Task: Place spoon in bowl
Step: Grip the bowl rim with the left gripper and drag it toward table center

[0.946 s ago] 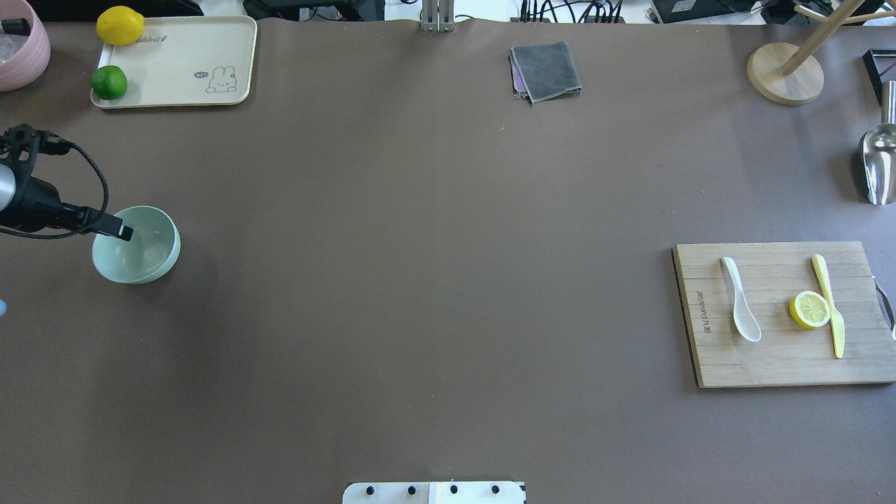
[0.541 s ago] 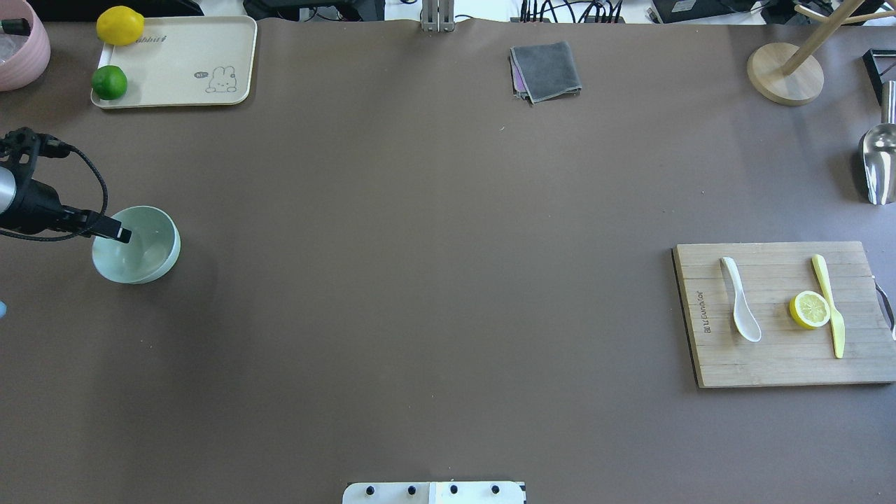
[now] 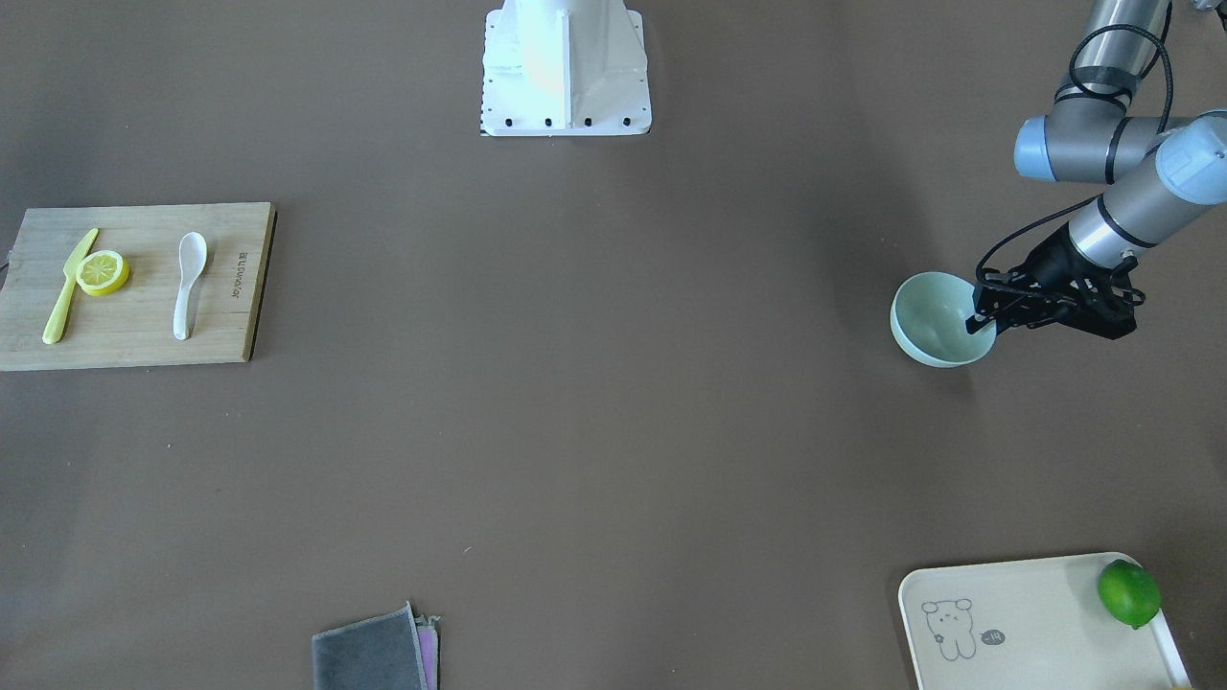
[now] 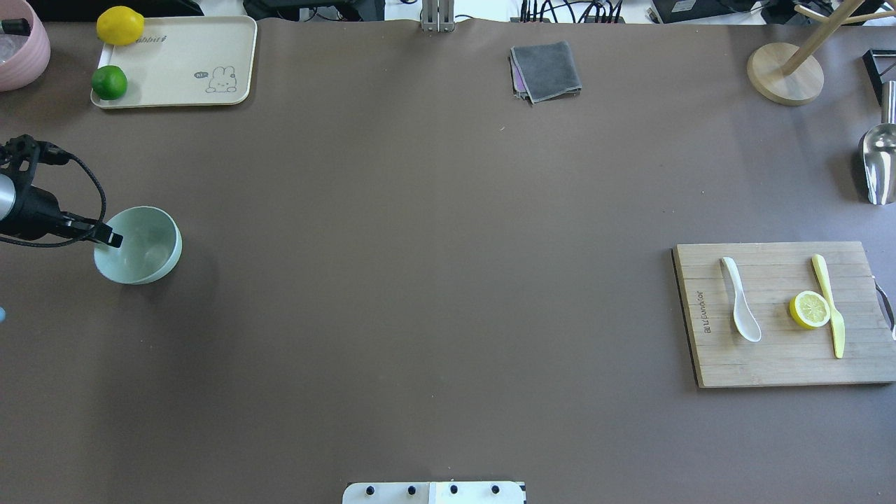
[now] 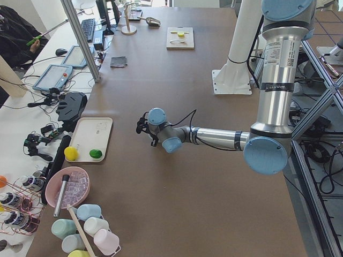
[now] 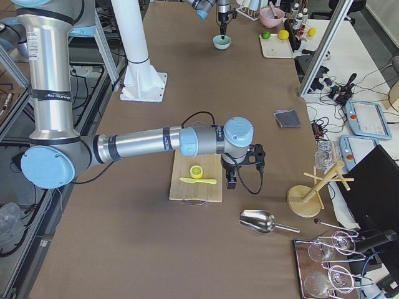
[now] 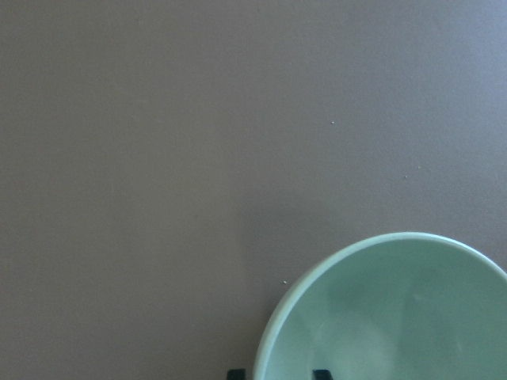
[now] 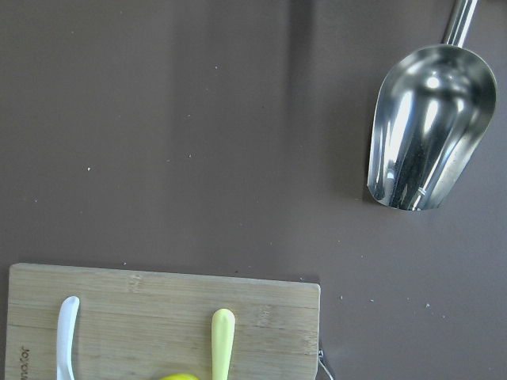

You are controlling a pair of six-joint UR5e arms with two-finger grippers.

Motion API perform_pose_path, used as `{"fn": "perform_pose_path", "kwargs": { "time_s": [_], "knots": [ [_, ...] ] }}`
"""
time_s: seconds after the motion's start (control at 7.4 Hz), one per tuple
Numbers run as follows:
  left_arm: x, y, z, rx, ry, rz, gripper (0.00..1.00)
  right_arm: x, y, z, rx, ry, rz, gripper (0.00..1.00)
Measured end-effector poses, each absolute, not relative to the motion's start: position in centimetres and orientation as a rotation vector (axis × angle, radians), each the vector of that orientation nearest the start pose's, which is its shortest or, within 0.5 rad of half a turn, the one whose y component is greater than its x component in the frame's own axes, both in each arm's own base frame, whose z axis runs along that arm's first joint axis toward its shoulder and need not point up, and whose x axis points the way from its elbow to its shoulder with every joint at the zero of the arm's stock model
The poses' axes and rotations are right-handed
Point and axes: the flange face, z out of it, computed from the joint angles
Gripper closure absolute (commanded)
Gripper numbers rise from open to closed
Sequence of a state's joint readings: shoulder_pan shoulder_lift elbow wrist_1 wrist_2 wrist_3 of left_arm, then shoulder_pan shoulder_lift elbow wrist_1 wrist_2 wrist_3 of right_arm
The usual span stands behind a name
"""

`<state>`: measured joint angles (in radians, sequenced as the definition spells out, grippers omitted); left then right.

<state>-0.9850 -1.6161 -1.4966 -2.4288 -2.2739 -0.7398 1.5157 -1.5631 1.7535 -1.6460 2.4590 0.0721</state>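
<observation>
The white spoon (image 4: 740, 308) lies on a wooden cutting board (image 4: 770, 364) at the table's right, but at the left in the front view (image 3: 188, 283); its handle shows in the right wrist view (image 8: 67, 332). The mint-green bowl (image 4: 147, 252) stands empty at the far left. My left gripper (image 4: 110, 239) is at the bowl's left rim. In the left wrist view its fingertips (image 7: 236, 372) stand a little apart, one outside and one inside the rim of the bowl (image 7: 396, 317). My right gripper (image 6: 230, 180) hangs over the board's edge, seen only from the side; I cannot tell its state.
A yellow knife (image 4: 829, 308) and a lemon half (image 4: 810, 309) share the board. A metal scoop (image 4: 878, 164) and a wooden stand (image 4: 784, 73) are at the far right. A cream tray (image 4: 182, 70) with a lemon and lime is back left, a grey cloth (image 4: 546, 70) back centre.
My left gripper has come down a little and partly closed at the bowl's left rim. The bowl has shifted very slightly right. The spoon has not moved.
</observation>
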Motion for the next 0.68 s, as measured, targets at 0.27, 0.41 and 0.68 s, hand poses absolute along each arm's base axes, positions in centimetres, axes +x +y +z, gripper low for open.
{"fn": "perform_pose_path", "kwargs": {
  "time_s": [0.27,0.41,0.68],
  "knots": [
    [24.1,-48.5,56.4,0.216,1.029,0.157,1.00,2.8,-49.7,56.3,0.052,-0.892,-0.037,0.00],
    [24.2,-48.6,54.5,0.209,1.061,0.166,1.00,2.8,-49.8,56.2,0.054,-0.892,-0.039,0.00],
    [25.3,-50.1,48.0,0.195,1.136,0.118,1.00,2.4,-49.8,55.7,0.061,-0.893,-0.051,0.00]
  ]
}}
